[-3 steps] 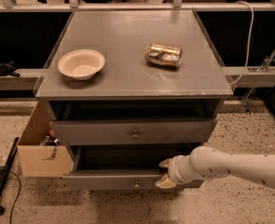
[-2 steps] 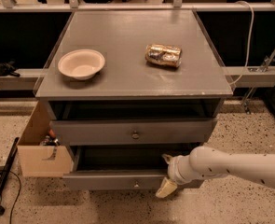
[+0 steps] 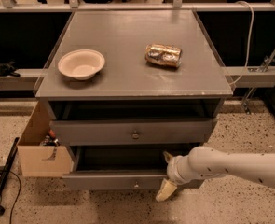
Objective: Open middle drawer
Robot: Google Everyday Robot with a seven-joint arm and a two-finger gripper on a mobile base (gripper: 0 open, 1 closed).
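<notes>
The single camera is looking steeply down from nearby at the front of the grey wooden cabinet; the cream gripper is sitting lower right.

End effector lower at middle drawer

**Matt grey painted wood runs from tabletop to middle drawer.**

The tabletop shows a dull sheen under the lights. The drawer's flat grey front carries a small metal knob. An off-white bowl, matt like paper pulp, sits near a crinkled, shiny foil-like packet. The end effector, at the drawer's right front with its jaws spread, has matt cream fingers on a smooth white arm. A brown cardboard box stands on the speckled floor.
</notes>
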